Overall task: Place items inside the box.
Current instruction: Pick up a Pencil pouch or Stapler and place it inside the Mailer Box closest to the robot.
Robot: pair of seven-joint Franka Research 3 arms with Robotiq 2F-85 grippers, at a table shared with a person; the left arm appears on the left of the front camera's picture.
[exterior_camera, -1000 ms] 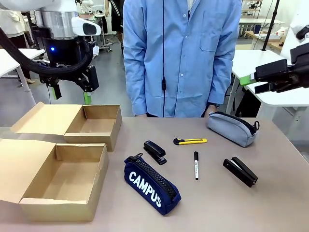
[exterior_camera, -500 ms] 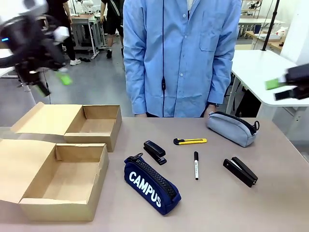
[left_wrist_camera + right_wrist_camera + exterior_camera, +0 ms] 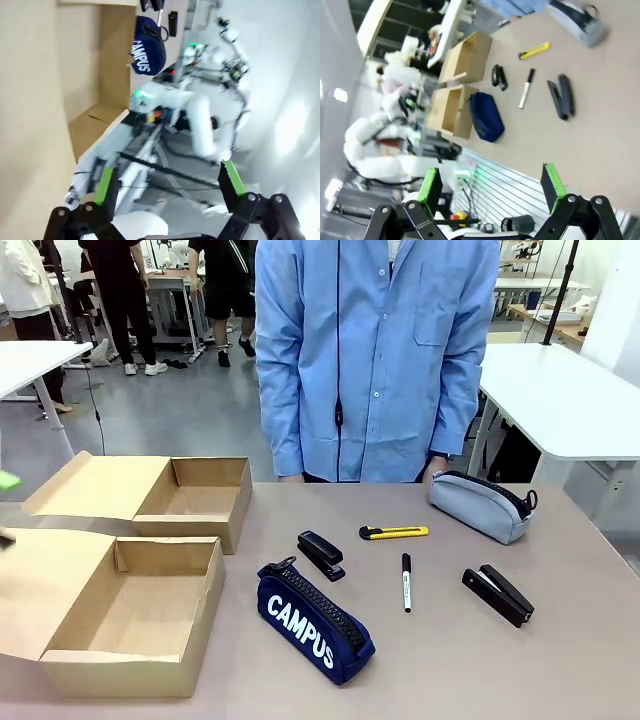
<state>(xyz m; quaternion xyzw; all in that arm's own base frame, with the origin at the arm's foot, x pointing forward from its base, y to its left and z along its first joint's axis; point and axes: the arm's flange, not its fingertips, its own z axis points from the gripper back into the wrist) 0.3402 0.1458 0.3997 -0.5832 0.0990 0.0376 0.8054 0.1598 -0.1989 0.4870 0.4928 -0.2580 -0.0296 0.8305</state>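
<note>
From the front, can count every item lying loose on the tabletop [image 3: 560, 670], not one of them inside a box: navy pencil case [image 3: 315, 625] nearest, black stapler [image 3: 321, 555] just behind it, yellow utility knife [image 3: 393, 533] and marker pen [image 3: 406, 582] in the middle, second stapler [image 3: 498, 594] to the right, grey pencil case [image 3: 480, 505] at the far edge, close to the person [image 3: 375, 360]. Can see also two open boxes at left, near box [image 3: 130, 615] and far box [image 3: 190, 500], both with flaps lying wide (easy to catch with a finger on the way down). From the left wrist, can tell the left pincer [image 3: 167, 185] spread and empty, tilted close to brown cardboard; danger here of pushing a box out of place. From the right wrist, can tell the right pincer [image 3: 490, 187] spread too, pinching nothing, high above the tabletop. Should expect trouble with the thin marker pen and utility knife: likely to roll or slip from the pads. Should mind also the arms crossing over the boxes.
</note>
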